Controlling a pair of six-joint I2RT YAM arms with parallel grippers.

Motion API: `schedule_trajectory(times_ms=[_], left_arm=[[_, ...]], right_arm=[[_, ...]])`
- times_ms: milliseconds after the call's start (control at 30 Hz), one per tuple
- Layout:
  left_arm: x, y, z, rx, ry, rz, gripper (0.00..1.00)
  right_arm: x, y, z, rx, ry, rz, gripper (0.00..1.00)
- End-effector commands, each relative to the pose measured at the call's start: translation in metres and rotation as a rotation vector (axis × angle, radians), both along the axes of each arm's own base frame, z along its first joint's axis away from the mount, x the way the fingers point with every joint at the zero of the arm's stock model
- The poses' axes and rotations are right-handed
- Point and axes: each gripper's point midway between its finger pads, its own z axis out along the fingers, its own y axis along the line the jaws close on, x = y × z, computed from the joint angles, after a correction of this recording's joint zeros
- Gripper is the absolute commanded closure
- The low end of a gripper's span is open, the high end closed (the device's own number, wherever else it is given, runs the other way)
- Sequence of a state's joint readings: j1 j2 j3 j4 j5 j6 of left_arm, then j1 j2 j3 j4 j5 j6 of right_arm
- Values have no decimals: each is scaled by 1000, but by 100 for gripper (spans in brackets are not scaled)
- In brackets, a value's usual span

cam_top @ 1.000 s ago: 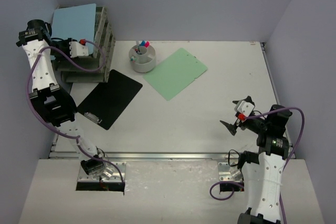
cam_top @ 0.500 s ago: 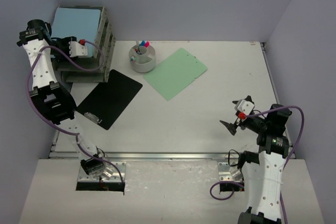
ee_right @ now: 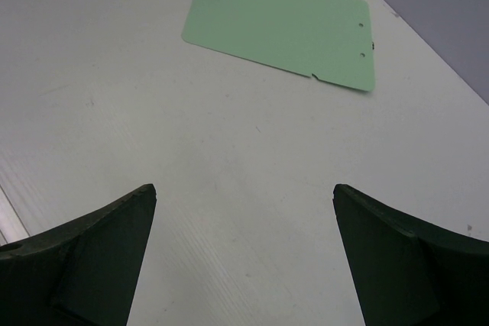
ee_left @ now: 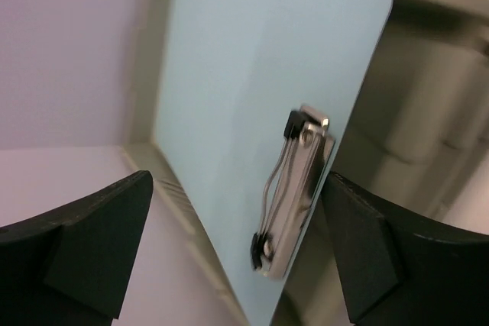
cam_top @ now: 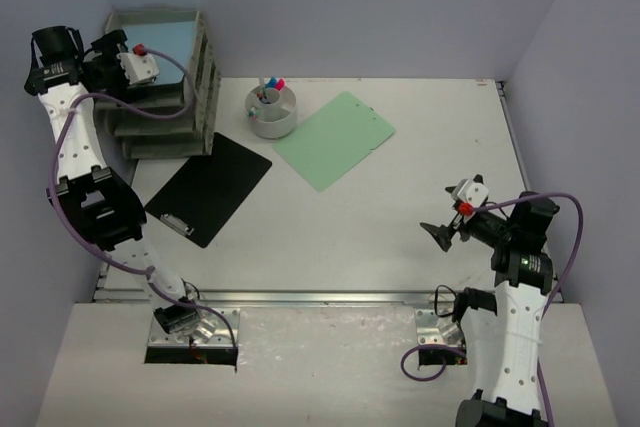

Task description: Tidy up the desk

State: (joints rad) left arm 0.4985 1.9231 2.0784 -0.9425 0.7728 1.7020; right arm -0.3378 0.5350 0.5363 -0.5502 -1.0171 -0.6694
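The desk (cam_top: 400,237) fills the middle of the top view – a large flat white surface, shut in by pale lavender walls (cam_top: 400,7) at the top, left and right of the frame. A metal rail (cam_top: 320,297) is seen along its lower edge, and below that a light grey platform (cam_top: 320,367) to which both arm bases are bolted.

At the upper left of the desk a stack of grey slatted trays (cam_top: 200,82) is set against the wall. A light blue clipboard (ee_left: 244,89) is seen lying in the top tray, its metal clip (ee_left: 294,188) at the near end in the left wrist view. The left gripper (ee_left: 237,188) is held over this clipboard with its fingers spread wide; nothing is gripped.

A black clipboard (cam_top: 210,187) lies flat just below the trays. A round white pen holder (cam_top: 272,112) with a few markers is placed at upper centre, and a green board (cam_top: 333,139) lies just to its right, at an angle.

The right gripper (cam_top: 441,235) is held above bare desk at the lower right – wide open and empty, well apart from the green board.
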Motion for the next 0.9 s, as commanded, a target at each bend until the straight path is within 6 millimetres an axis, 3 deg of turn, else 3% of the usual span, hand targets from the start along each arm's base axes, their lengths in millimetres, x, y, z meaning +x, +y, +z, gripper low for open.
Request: schedule_trajectory(times_ms=[0, 67, 167, 467, 567, 667, 867], left_arm=[[-4, -36, 144, -174, -387, 51, 13], [-12, -40, 151, -220, -383, 79, 13], [-23, -42, 140, -246, -329, 113, 13], [-39, -40, 75, -206, -172, 142, 14], [-39, -34, 66, -285, -74, 214, 28], [-41, -30, 55, -417, 46, 338, 54], [-59, -28, 21, -607, 238, 574, 81]], right_arm=[[13, -5, 25, 25, -29, -35, 1], [16, -6, 26, 33, -17, -41, 1], [20, -7, 29, 51, 2, -46, 1], [17, -6, 27, 36, -8, -37, 1], [15, -6, 24, 32, 0, -39, 1], [13, -5, 19, 36, 12, -36, 1], [13, -4, 11, 52, 34, -35, 1]])
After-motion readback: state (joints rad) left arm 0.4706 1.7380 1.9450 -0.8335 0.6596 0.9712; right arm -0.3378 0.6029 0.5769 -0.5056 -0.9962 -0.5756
